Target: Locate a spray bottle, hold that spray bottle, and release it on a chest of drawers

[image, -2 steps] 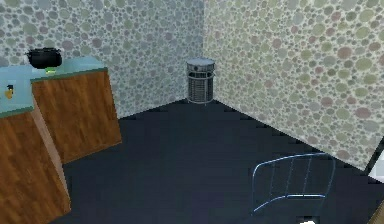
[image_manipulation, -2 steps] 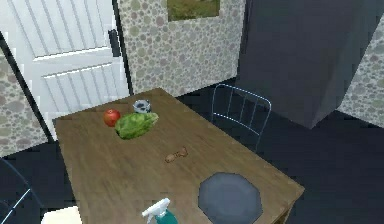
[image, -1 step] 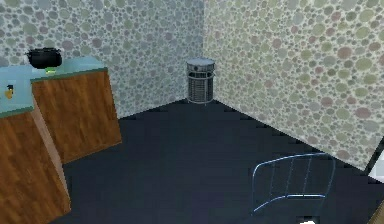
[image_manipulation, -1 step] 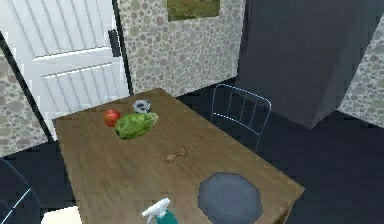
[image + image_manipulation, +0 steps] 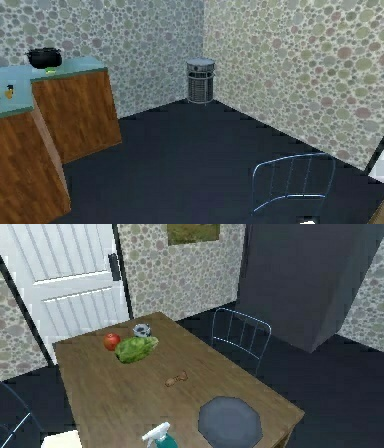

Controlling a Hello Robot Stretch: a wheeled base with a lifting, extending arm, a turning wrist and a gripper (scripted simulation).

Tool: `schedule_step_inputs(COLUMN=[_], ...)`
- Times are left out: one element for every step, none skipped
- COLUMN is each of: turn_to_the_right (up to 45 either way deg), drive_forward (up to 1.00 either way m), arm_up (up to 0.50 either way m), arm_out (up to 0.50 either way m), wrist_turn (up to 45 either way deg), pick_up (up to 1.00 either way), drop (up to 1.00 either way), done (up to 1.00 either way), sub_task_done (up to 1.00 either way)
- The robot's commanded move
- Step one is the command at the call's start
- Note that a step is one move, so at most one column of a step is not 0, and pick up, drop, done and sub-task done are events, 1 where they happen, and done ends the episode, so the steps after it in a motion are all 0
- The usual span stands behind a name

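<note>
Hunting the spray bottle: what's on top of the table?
Spray bottle at the bottom edge, beside a dark mat; farther off a tomato, lettuce and small bowl. Its base is out of frame.

Table (image 5: pixel 120 396) with tomato (image 5: pixel 111 341), lettuce (image 5: pixel 137 349), spray bottle (image 5: pixel 160 436)

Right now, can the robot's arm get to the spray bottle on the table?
Probably yes. The spray bottle stands at the wooden table's near edge on the arm's side, with nothing in front of it.

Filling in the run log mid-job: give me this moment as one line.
stage: locate | spray bottle: on table, arm side view's bottom | beside it: grey mat | ahead: counter, wire bin
</note>
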Motion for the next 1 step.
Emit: schedule_step_inputs(turn_to_the_right=[0.0], drive_forward=[0.0], arm_up=[0.4], arm_out=[0.0], wrist_turn=[0.0], pick_up=[0.0], drop=[0.0], done=[0.0], sub_task_done=[0.0])
